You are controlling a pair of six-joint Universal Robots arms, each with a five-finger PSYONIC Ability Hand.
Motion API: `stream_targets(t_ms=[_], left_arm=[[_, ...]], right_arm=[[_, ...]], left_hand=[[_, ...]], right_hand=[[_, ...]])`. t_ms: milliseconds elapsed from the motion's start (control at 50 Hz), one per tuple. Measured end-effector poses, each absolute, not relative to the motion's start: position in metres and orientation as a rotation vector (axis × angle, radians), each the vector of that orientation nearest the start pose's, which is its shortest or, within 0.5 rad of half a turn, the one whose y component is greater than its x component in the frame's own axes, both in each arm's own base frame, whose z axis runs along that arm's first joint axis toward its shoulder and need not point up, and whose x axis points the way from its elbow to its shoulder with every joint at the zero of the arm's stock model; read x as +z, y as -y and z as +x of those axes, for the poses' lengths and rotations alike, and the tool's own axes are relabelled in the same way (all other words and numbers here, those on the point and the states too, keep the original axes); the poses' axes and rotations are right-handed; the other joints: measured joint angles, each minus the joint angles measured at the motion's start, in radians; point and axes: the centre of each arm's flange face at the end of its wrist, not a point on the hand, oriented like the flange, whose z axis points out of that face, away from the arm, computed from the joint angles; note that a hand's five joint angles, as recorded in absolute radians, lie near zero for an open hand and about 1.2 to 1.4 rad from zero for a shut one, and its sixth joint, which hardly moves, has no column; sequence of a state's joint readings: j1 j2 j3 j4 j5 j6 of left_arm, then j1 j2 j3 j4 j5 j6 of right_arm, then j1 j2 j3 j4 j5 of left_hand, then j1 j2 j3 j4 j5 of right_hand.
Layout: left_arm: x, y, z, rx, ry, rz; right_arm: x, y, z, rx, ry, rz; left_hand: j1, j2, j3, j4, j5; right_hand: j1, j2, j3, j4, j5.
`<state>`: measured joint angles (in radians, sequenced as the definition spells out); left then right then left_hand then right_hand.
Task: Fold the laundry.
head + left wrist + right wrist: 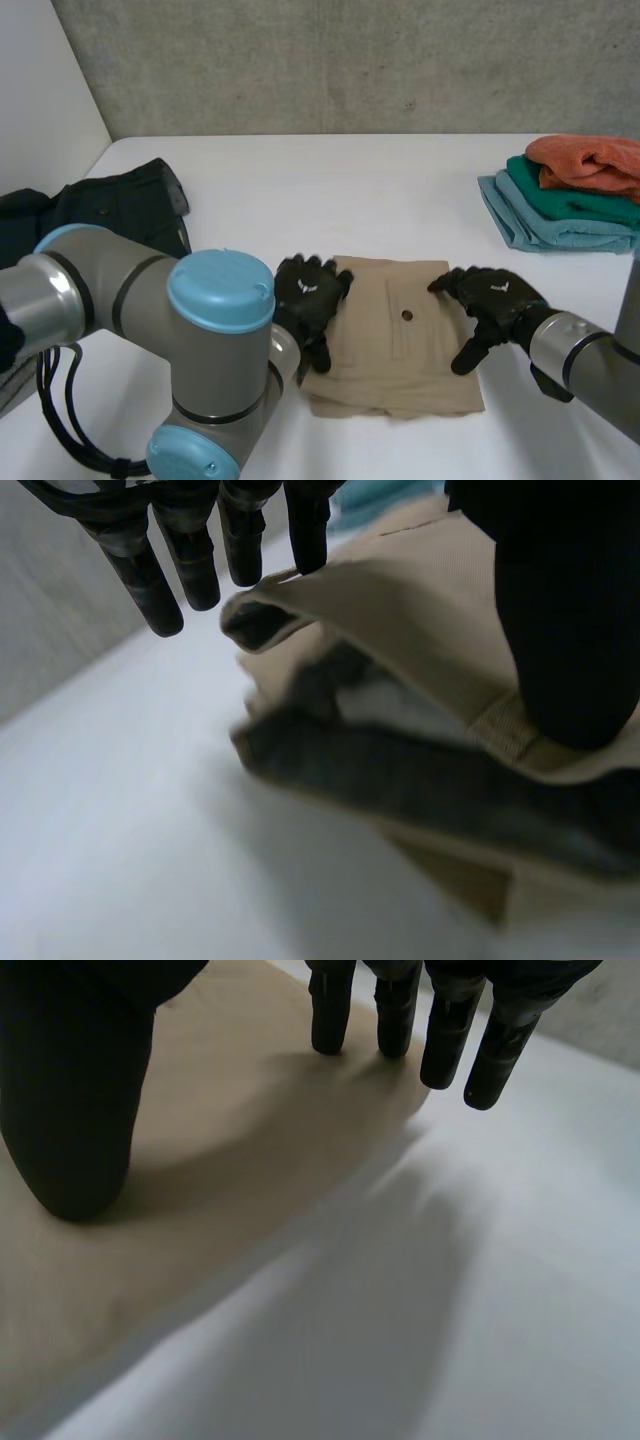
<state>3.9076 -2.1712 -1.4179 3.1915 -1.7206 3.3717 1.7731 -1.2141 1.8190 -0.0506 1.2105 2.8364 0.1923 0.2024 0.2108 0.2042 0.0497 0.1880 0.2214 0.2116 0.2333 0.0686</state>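
Left hand [308, 298]: open, its fingers [160, 580] straight and reaching past the garment's left edge, its thumb set flat on the cloth. A fold of the top layer curls up just under the fingertips, so the hand is probably placed to press that edge down. Right hand [492, 298]: also open, its straight fingers [330, 1010] touching the cloth near the right edge and its thumb pressing further in; nothing is pinched. Between the two hands lies the tan garment [400, 345], already folded into a compact rectangle at the near middle of the desk [330, 190]. With one palm on each side, the pose suggests flattening or squaring the bundle. Well apart to the left lie crumpled black clothes [120, 205], apparently awaiting folding. At the far right sits a stack of folded towels [575, 195], the likely place for finished pieces.
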Motion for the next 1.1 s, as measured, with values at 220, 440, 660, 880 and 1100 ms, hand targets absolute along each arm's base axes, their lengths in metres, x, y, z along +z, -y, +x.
stream_targets(t_ms=[220, 440, 660, 880, 1100], left_arm=[[0.142, 0.174, -0.347, -1.753, -2.508, 1.262], [0.204, 0.168, -0.336, -1.99, -2.438, 1.166], [0.203, 0.17, -0.308, -1.949, -2.471, 1.066], [0.191, 0.175, -0.299, -1.915, -2.553, 0.974], [0.188, 0.174, -0.298, -1.903, -2.558, 0.975]], right_arm=[[0.135, 0.25, 0.216, -1.452, -2.354, -1.037], [0.188, 0.228, 0.211, -1.745, -2.193, -1.046], [0.173, 0.183, 0.207, -1.651, -2.211, -1.054], [0.134, 0.177, 0.221, -1.51, -2.174, -1.11], [0.121, 0.189, 0.23, -1.538, -2.145, -1.145]], left_hand=[[-0.008, 0.0, 0.0, 0.0, 0.0], [-0.008, 0.0, 0.0, 0.0, 0.0], [-0.008, 0.0, 0.0, 0.0, 0.0], [-0.008, 0.0, 0.0, 0.0, 0.0], [-0.008, 0.0, 0.0, 0.0, 0.0]], right_hand=[[-0.043, -0.034, 0.0, 0.0, 0.0], [-0.043, -0.034, 0.0, 0.0, -0.002], [-0.043, -0.034, 0.0, 0.0, -0.002], [0.052, 0.042, 0.069, 0.038, 0.039], [0.172, 0.151, 0.195, 0.173, 0.15]])
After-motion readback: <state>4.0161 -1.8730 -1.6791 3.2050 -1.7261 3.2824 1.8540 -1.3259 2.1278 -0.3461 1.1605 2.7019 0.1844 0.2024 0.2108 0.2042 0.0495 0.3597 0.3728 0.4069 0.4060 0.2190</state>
